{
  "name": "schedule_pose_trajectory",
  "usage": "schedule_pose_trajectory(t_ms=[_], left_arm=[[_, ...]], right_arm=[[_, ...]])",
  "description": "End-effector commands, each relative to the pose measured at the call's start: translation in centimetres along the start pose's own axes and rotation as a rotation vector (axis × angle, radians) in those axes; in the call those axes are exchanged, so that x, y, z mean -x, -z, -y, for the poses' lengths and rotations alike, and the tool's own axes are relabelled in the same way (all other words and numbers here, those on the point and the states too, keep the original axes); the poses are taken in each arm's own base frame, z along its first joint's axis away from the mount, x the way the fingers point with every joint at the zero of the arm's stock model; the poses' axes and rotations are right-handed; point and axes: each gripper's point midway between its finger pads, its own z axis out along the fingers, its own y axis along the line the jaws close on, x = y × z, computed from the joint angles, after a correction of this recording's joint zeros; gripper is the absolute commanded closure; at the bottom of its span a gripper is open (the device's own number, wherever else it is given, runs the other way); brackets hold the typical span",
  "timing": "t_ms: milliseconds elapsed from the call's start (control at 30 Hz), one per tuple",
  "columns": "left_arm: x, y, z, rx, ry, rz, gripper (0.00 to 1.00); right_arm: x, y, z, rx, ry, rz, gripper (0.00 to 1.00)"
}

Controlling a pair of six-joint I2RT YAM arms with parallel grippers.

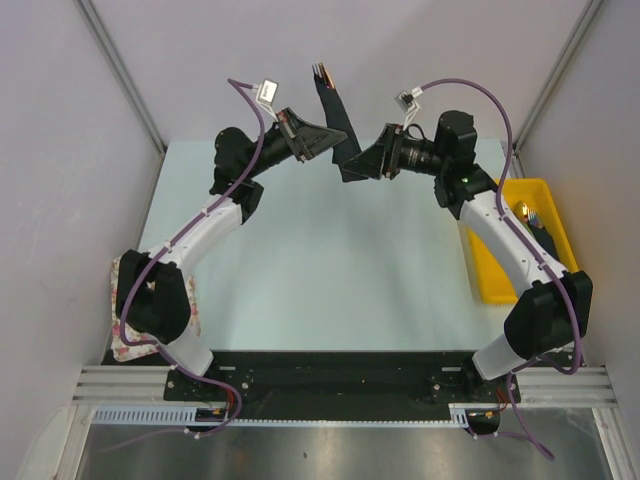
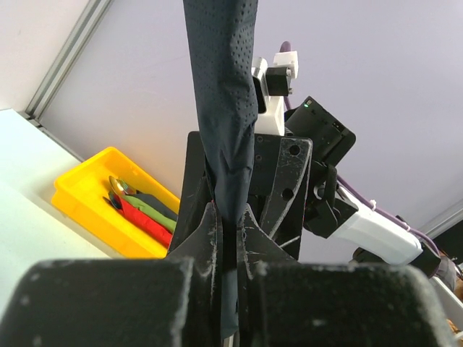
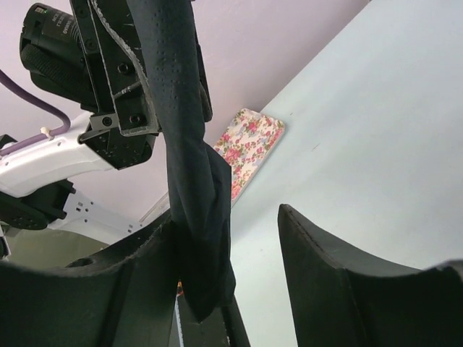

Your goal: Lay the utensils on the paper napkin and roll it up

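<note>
The paper napkin (image 1: 333, 110) is a narrow black roll held up in the air over the far middle of the table. Orange-brown ends of the utensils (image 1: 320, 71) stick out of its top. My left gripper (image 1: 322, 140) is shut on the roll; in the left wrist view the fingers (image 2: 231, 231) pinch the dark paper (image 2: 224, 94) tightly. My right gripper (image 1: 366, 160) sits at the roll's lower end. In the right wrist view its jaws (image 3: 231, 246) stand open: the roll (image 3: 184, 144) rests against one finger, with a wide gap to the other. No utensil peeks out below.
A yellow bin (image 1: 548, 190) at the right edge holds red and green rolled napkins with gold cutlery (image 2: 141, 210). A floral pink-white cloth (image 1: 125, 335) lies at the near left under the left arm. Grey walls close in the back and both sides.
</note>
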Motion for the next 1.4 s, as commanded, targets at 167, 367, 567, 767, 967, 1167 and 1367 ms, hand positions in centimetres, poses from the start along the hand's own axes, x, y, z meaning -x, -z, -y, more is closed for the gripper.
schedule_pose_trajectory(t_ms=[167, 367, 567, 767, 967, 1167, 1367], left_arm=[[1.8, -0.2, 3.7, -0.095, -0.096, 0.041, 1.00], [1.5, -0.4, 4.0, -0.105, -0.093, 0.038, 1.00], [1.3, -0.2, 3.9, -0.102, -0.093, 0.035, 1.00], [0.6, 0.0, 3.3, -0.094, -0.106, 0.018, 0.78], [-1.1, 0.5, 1.9, -0.080, -0.112, -0.029, 0.41], [-3.2, 1.2, 0.4, -0.046, -0.154, -0.089, 0.21], [-5.3, 2.0, 0.4, -0.022, -0.263, -0.174, 0.18]], right_arm=[[3.3, 0.6, -2.0, 0.026, 0.074, 0.069, 0.42], [2.5, 0.2, -2.1, 0.040, 0.059, 0.046, 0.56], [2.3, 0.4, -2.1, 0.037, 0.064, 0.043, 1.00], [2.3, 1.6, -1.7, 0.018, 0.077, 0.026, 1.00], [1.9, 4.8, -1.2, 0.017, 0.071, -0.024, 1.00], [0.5, 10.4, 0.9, -0.086, -0.005, -0.038, 1.00], [-3.5, 18.1, 5.5, -0.286, -0.085, -0.066, 1.00]])
